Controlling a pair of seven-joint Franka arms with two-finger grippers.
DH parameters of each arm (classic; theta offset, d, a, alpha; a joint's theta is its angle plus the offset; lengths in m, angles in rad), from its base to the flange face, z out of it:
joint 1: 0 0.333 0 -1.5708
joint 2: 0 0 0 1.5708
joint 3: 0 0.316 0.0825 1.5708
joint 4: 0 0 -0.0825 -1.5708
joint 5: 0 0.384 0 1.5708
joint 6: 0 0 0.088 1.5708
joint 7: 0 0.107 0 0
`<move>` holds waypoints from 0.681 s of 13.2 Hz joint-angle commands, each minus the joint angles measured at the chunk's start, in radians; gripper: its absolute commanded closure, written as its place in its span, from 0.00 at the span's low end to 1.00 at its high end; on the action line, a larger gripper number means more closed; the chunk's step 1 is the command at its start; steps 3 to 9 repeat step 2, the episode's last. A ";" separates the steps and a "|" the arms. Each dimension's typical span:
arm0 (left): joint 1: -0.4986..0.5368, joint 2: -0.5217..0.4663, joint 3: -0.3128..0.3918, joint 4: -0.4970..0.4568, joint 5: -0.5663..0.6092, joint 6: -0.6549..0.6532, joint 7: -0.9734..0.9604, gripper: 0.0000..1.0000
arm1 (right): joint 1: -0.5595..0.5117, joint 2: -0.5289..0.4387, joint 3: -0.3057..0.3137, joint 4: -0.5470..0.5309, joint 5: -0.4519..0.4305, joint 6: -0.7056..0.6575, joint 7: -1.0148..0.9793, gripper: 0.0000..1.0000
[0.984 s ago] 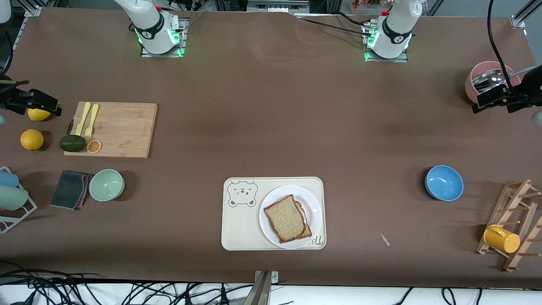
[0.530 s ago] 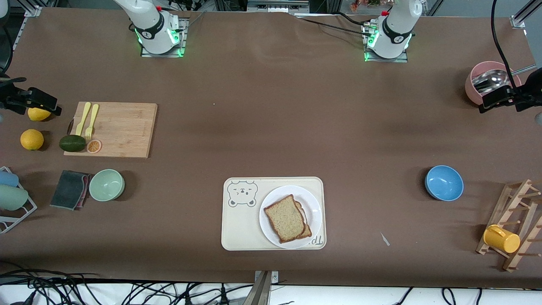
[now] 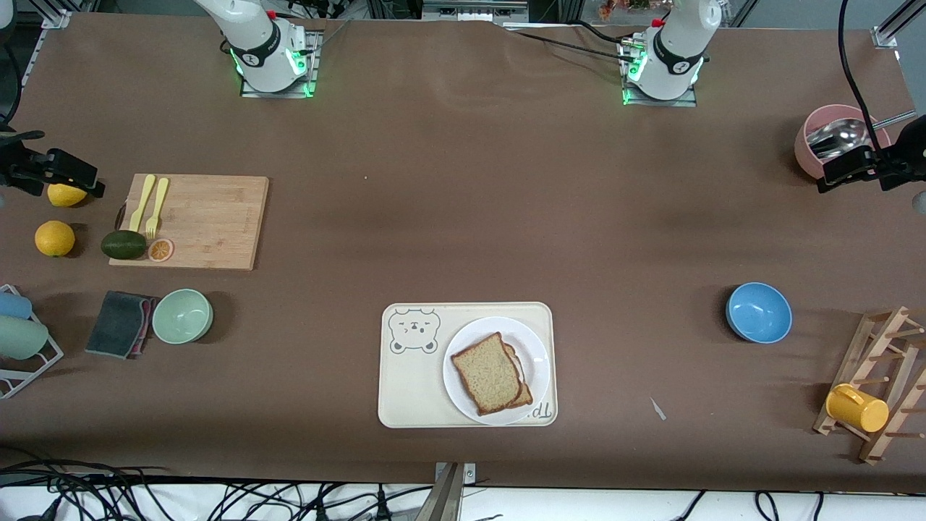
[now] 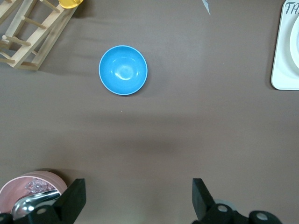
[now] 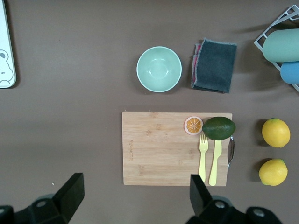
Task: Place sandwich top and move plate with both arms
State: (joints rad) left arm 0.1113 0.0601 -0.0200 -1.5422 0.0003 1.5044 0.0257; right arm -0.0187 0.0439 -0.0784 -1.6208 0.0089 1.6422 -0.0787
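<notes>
Brown table covering fills every view, and the sandwich top (image 3: pixel 487 372) lies on the plate (image 3: pixel 535 354), hiding nearly all of a second slice (image 3: pixel 523 394) beneath it. That plate sits on the cream tray (image 3: pixel 405 391) at its left-arm end, covering part of the printed lettering. High over the pink bowl (image 3: pixel 814 145) the left gripper (image 4: pixel 135 198) hangs with fingers spread wide, cut off by the frame edge. Over the lemon (image 3: pixel 65 195) the right gripper (image 5: pixel 135 193) is likewise released.

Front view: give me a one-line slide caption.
Sandwich top stacked on the plate on the bear tray; left end effector and right end effector open at the table ends.
</notes>
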 commanded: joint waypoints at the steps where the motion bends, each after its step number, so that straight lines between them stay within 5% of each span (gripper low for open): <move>1: -0.005 -0.010 0.003 0.005 0.017 -0.013 0.007 0.00 | -0.001 -0.004 0.003 0.012 0.017 -0.010 -0.004 0.00; 9: -0.005 -0.010 0.003 0.005 0.017 -0.013 0.007 0.00 | -0.001 -0.004 0.003 0.012 0.017 -0.010 -0.004 0.00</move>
